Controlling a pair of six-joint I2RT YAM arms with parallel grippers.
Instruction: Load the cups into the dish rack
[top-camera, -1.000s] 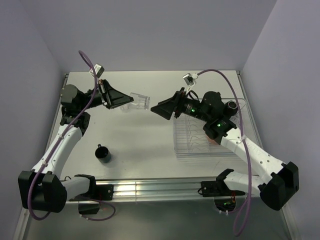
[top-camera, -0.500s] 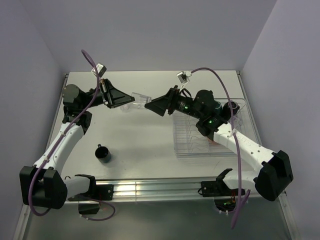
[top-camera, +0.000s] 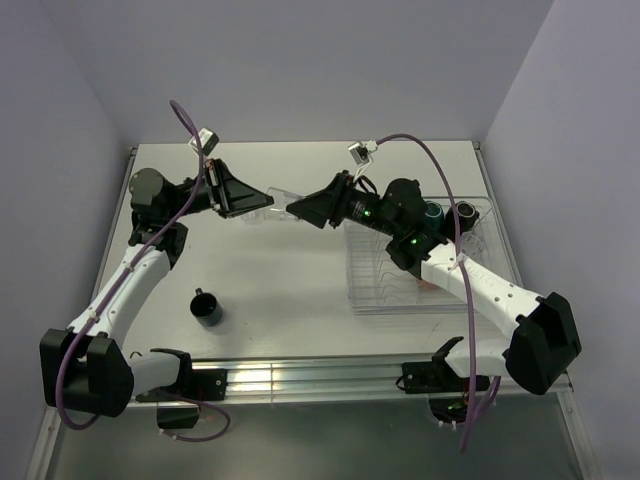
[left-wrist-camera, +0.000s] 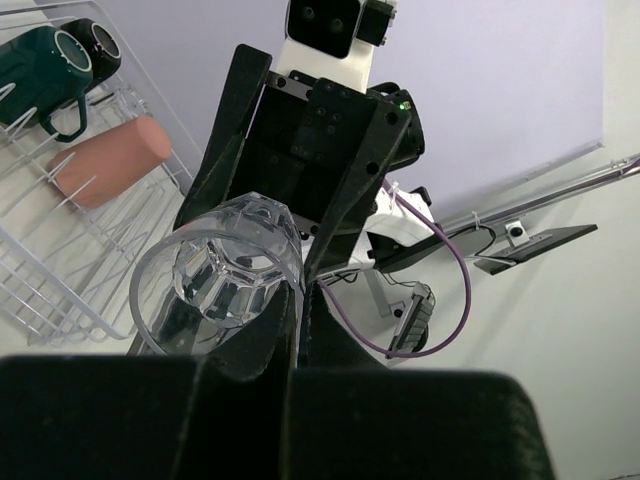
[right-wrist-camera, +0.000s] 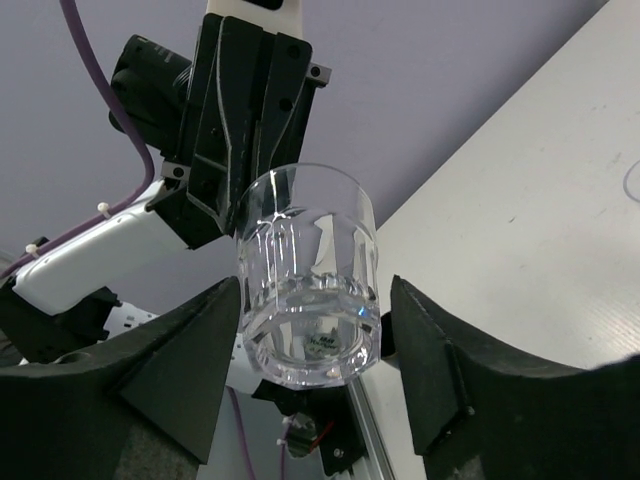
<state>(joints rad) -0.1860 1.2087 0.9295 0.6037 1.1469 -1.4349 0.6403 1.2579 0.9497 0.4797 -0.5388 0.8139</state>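
left arm (top-camera: 120, 295) and right arm (top-camera: 495, 300): white shell links, black joint blocks. left hand (top-camera: 262, 203) and right hand (top-camera: 293, 208): matte black, wedge-shaped, flat fingers. Each arm has a purple cable (top-camera: 180, 115) running to a small white camera box (top-camera: 208, 137) at the wrist. green LEDs (top-camera: 373, 212) lit on right arm.

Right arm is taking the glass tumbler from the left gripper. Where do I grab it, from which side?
Grip the tumbler across its thick base end, coming from the side opposite the left gripper. That gripper pinches the rim wall, leaving the base end free, and the open right gripper straddles it.
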